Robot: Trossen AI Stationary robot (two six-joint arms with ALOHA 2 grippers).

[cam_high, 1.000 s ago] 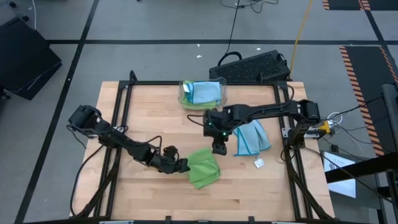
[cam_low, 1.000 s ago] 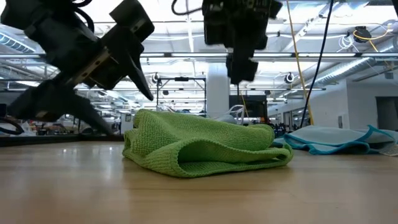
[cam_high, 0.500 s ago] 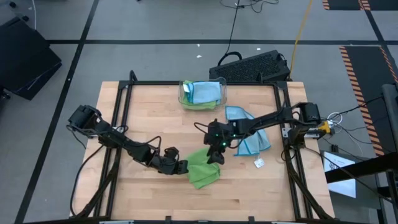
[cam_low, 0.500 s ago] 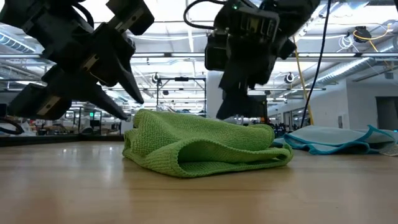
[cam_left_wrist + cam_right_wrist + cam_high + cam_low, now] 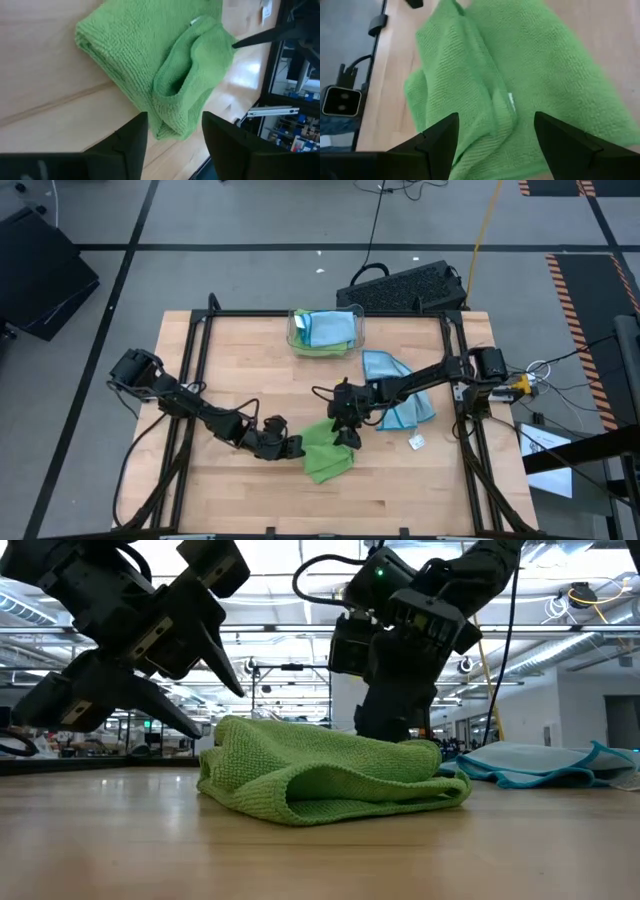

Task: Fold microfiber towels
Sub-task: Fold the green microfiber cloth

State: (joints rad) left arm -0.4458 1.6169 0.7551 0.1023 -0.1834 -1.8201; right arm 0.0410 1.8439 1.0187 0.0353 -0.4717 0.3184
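Two matte black robot arms, each built of blocky jointed segments. The left arm [image 5: 190, 408] has a bulky, rounded shoulder block and a thin black cable looping beside its forearm. The right arm [image 5: 420, 380] has a slim straight forearm, a small green light glowing on its wrist housing, and a black cable arching above it. Both arms end in pairs of dark, flat, tapering fingers [image 5: 565, 140] with smooth, angular faces.
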